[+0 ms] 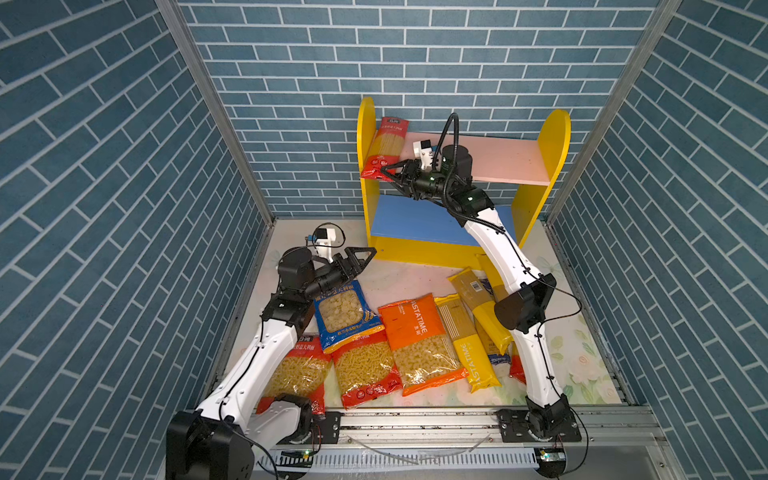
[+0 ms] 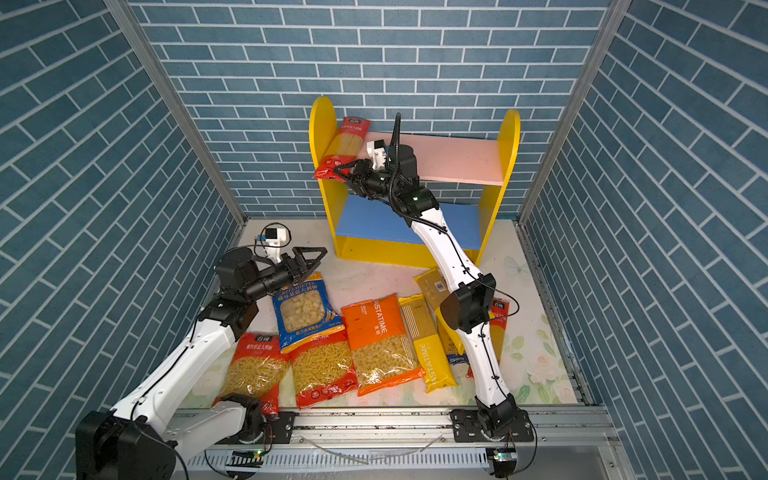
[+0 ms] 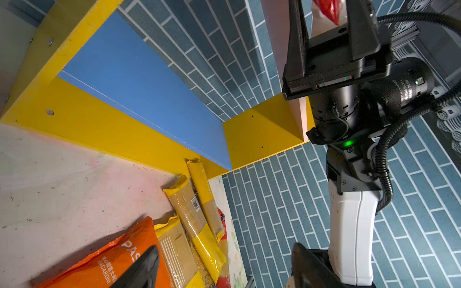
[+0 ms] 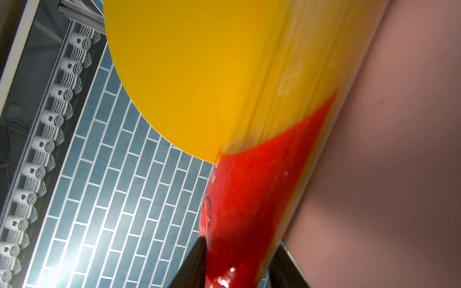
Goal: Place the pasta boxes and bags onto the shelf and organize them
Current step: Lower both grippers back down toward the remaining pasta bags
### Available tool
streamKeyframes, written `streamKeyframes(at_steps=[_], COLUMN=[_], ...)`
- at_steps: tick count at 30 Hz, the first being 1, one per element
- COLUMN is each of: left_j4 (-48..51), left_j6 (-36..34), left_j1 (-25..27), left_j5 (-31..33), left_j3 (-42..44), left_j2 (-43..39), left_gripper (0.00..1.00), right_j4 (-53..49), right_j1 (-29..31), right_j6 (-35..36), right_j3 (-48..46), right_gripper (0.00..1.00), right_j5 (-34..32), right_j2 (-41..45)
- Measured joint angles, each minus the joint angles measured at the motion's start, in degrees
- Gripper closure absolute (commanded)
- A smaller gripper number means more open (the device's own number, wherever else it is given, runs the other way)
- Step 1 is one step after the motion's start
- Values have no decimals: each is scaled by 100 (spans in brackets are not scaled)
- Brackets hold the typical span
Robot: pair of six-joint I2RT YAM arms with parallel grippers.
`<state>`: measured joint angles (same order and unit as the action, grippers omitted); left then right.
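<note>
Right wrist view: red spaghetti pack (image 4: 249, 199) blurred, near end cut by the frame edge. Right gripper (image 4: 240, 241) shows only fingertips (image 4: 193, 269); can't tell if they touch the pack. In both top views right arm (image 1: 494, 245) covers part of the blue lower board (image 1: 407, 220) and the yellow spaghetti packs (image 1: 482, 311); red pack (image 2: 498, 332) behind it mostly hidden. Left arm (image 1: 266, 353) hides a corner of the red short-pasta bag (image 1: 299, 370). Left gripper (image 3: 224, 246) fingers run off the left wrist frame.

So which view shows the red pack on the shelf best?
Both top views: nearly the whole red pack shows, against the shelf's yellow side. The right wrist view shows only its near end; the left wrist, a corner.
</note>
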<state>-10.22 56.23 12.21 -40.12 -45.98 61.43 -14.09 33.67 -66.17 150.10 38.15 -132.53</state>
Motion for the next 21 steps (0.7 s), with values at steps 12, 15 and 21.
streamKeyframes(at_steps=[12,15,21], left_j4=[1113,1486,1392], left_j6=[-1220,-1733,-2310], left_j1=[970,1580,2997], left_j5=[743,1314,2186], left_j3=[-245,-243,173], left_j2=[-247,-260,-203], left_gripper=[16,16,16], right_j4=[476,734,413], right_j1=[2,9,39], right_j6=[522,732,1045], right_j3=[-3985,-5622,-8699], right_gripper=[39,39,40], right_j5=[-81,-188,-656], right_j2=[2684,3921,6050])
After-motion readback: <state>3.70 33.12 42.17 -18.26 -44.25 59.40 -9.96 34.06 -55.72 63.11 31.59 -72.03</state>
